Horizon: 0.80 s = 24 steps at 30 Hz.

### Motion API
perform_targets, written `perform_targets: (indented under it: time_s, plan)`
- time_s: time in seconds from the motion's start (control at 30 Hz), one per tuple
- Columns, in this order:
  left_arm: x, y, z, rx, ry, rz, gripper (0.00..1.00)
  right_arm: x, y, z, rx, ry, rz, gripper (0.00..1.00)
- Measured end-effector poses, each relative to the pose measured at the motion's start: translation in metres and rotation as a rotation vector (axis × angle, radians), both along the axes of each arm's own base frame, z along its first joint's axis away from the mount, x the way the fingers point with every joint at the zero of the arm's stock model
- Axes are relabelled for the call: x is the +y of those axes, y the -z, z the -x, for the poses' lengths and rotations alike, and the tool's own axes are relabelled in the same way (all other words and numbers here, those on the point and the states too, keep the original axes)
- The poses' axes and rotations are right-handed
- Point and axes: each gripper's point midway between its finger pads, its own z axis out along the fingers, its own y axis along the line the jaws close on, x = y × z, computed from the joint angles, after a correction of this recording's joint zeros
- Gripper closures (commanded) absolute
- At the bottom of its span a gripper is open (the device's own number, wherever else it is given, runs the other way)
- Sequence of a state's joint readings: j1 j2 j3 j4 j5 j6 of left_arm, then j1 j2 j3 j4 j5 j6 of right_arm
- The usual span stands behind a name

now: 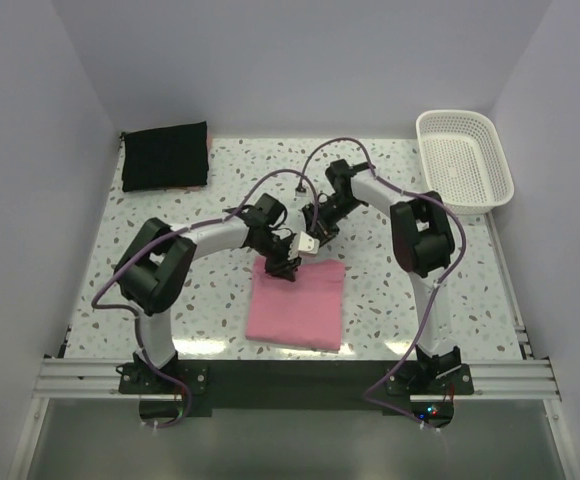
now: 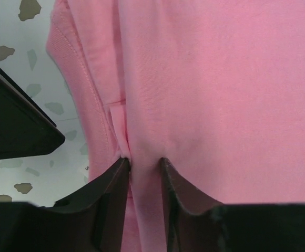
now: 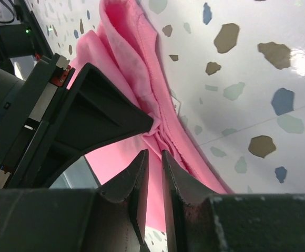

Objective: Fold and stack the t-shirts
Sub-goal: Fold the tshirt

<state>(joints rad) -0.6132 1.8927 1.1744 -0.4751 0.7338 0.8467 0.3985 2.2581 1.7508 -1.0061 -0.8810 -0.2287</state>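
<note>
- Black folded garment [image 1: 165, 155] lies at the far-left corner of the speckled table [image 1: 390, 290], well apart from the arms.
- Pink t-shirt [image 1: 298, 305], folded to a rectangle, lies near centre, close to the arm bases.
- The left gripper [image 2: 143, 170], jaws narrowed, straddles a ridge of its fabric.
- The right gripper [image 3: 153, 157], almost closed, hovers empty beyond the bunched far edge just beside it.
- White lattice basket [image 1: 465, 160] sits far right.

Twin build, left arm [image 1: 205, 238] and right arm [image 1: 380, 190], white tube links, bulky black joint housings [image 1: 156, 272], purple cables [image 1: 335, 143] looping along each, black base plates [image 1: 155, 378] at desk's near edge, matte black wedge-shaped fingers [image 2: 108, 194], edges scuffed pale
</note>
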Motion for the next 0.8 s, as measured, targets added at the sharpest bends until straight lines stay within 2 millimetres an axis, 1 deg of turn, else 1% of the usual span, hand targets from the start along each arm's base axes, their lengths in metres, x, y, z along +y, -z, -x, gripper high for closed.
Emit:
perform_targets:
  time_s: [0.07, 0.17, 0.3, 0.4, 0.47, 0.57, 0.63, 0.67, 0.8]
  plan:
    - [0.001, 0.001, 0.001, -0.004, 0.0, 0.0, 0.57, 0.003, 0.0, 0.004, 0.001, -0.014, 0.001, 0.81]
    - [0.004, 0.0, 0.005, -0.019, -0.003, -0.002, 0.57, 0.006, 0.0, 0.009, 0.002, -0.035, 0.001, 0.81]
    - [0.008, -0.008, 0.005, -0.05, -0.021, -0.003, 0.58, 0.009, 0.0, 0.014, 0.004, -0.053, 0.002, 0.81]
    - [0.012, -0.015, 0.005, -0.078, -0.031, -0.002, 0.62, 0.009, -0.001, 0.014, 0.003, -0.056, 0.002, 0.81]
    - [0.012, -0.018, 0.005, -0.088, -0.033, 0.001, 0.68, 0.009, -0.001, 0.014, -0.001, -0.059, 0.001, 0.81]
    - [0.012, -0.018, 0.005, -0.091, -0.033, 0.001, 0.7, 0.011, -0.004, 0.013, -0.008, -0.063, -0.003, 0.81]
    - [0.012, -0.018, 0.005, -0.092, -0.032, 0.0, 0.64, 0.012, -0.004, 0.013, -0.013, -0.066, -0.005, 0.81]
    - [0.012, -0.018, 0.005, -0.093, -0.031, -0.001, 0.58, 0.012, -0.004, 0.013, -0.014, -0.068, -0.005, 0.81]
    - [0.011, -0.018, 0.005, -0.098, -0.031, -0.002, 0.55, 0.013, -0.004, 0.014, -0.019, -0.077, -0.006, 0.82]
